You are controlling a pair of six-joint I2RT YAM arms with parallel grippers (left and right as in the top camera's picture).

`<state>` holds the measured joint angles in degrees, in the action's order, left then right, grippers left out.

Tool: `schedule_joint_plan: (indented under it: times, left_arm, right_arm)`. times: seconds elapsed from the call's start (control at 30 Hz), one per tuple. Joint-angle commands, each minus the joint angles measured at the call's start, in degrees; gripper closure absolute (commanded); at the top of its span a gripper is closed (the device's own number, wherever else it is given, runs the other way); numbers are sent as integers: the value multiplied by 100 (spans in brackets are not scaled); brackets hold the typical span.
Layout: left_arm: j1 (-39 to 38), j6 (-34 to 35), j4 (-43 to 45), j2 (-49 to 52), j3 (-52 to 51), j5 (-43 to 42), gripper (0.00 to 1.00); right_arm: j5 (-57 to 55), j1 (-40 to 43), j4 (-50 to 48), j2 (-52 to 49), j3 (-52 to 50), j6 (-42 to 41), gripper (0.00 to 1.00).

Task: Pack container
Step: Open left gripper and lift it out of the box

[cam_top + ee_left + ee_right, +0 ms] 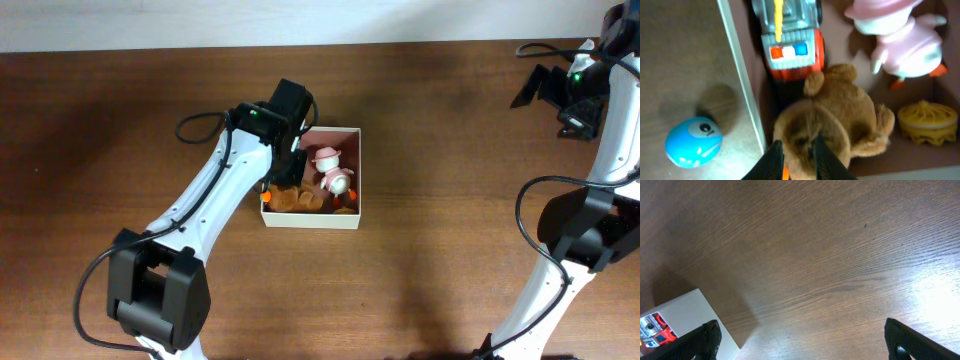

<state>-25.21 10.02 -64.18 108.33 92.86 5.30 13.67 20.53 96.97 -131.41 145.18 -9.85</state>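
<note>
- So, the container (312,219) is found near the middle of the table (450,280), with the left arm (215,190) reaching over its left side.
- Only in the left wrist view can the contents be counted properly. There's one fire truck (790,40), one brown teddy bear (845,110), one pink figure (905,45), one yellow ridged piece (927,120) and one orange thing by the bear, so at least five things inside.
- One blue ball (694,141) is seen on the table just outside the container's wall, in that view alone. From overhead that spot is covered by the arm.
- The left gripper (798,160) is shown with its fingers set close, a thin gap between them, right at the bear's fur. Whether any fur is pinched can't be told.
- In the right wrist view, a white corner of the container and a bit of the truck are caught at the lower left edge.
- The right gripper (805,342) is spread wide over bare wood, well apart from the container, with nothing held between its fingers.
</note>
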Motion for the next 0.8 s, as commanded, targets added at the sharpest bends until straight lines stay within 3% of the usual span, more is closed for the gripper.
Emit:
schedule_joint_plan:
  times: [0.0,0.13,0.5,0.77]
  left_arm:
    - [-37,-26,-81,31,85,-264,82]
    - [-42,-26,-267,31,83,-529,95]
    - [-68,-24,-398,114,-111,-540,98]
    - [-66,-26,-378,828,-138,-538,98]
  right_arm:
    - [94,-26,13,55,4,57,2]
    - [94,-24,13,55,4,57,1]
    - [94,-26,13,55,4,57,1]
    - [94,-24,13,55,4,57,1]
